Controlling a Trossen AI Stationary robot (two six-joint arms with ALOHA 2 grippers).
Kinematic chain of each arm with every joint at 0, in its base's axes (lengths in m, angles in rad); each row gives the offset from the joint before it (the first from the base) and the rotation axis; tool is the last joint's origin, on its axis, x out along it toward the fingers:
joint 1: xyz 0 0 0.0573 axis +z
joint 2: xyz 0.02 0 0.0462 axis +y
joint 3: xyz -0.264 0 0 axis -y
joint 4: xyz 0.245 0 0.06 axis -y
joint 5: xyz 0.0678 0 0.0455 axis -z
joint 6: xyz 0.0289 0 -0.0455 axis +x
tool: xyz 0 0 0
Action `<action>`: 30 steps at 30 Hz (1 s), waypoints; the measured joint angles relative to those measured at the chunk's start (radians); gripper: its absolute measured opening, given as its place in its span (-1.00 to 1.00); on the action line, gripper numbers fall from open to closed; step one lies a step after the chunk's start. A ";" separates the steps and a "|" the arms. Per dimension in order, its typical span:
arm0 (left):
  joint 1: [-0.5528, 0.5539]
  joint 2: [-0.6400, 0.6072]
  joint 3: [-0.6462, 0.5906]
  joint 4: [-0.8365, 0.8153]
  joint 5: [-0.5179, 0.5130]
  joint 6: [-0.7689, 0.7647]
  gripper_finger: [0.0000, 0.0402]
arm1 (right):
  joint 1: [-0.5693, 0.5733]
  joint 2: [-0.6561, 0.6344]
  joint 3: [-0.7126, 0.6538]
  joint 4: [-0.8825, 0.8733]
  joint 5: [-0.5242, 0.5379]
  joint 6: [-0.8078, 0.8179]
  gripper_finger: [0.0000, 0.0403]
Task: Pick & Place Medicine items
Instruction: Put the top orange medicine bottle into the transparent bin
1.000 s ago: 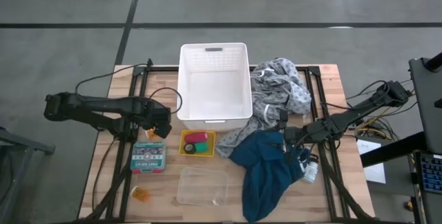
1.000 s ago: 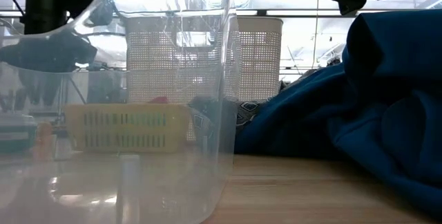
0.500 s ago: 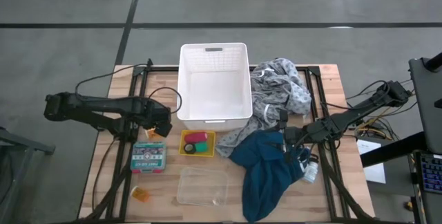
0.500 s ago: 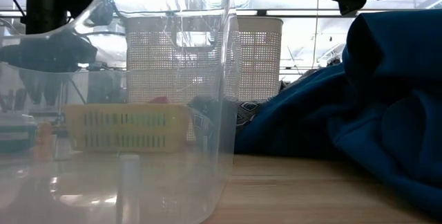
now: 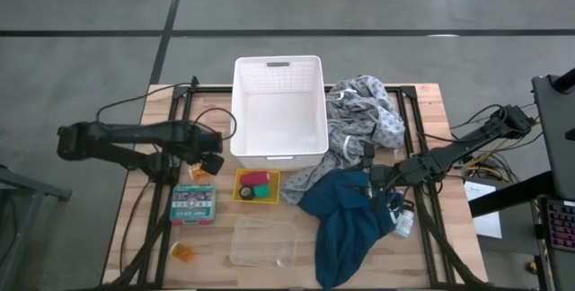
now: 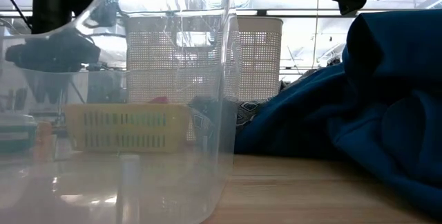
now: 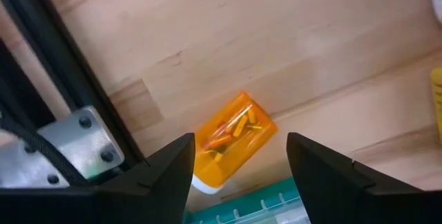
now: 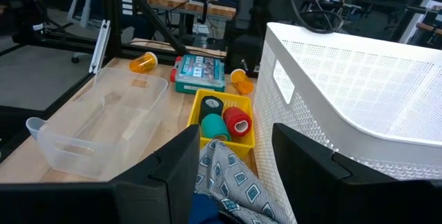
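Orange pill btl (image 7: 231,138), btwn L gripper (image 7: 238,156) fingers

Evenly and softly lit from overhead, with faint shadows on the pale wooden tabletop (image 5: 153,228). At table height, strongly backlit by bright windows; close, blurred clear plastic tub (image 6: 148,79) smeared with glare. Sharp focus on the orange translucent pill bottle (image 7: 231,137).

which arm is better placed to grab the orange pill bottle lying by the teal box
Left. The left hand is open right over that orange pill bottle, which lies on its side between its fingers. The right hand is across the table, over the blue cloth.
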 joint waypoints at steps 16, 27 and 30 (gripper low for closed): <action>0.291 0.000 0.000 -0.002 0.124 0.234 0.15 | 0.000 0.000 0.000 0.000 0.000 0.000 -0.11; 0.372 0.000 -0.002 -0.009 0.176 0.439 0.15 | 0.000 0.000 0.000 0.000 0.000 0.000 -0.11; 0.368 0.000 -0.004 -0.012 0.179 0.483 0.15 | 0.000 0.000 0.000 0.000 0.000 0.000 -0.12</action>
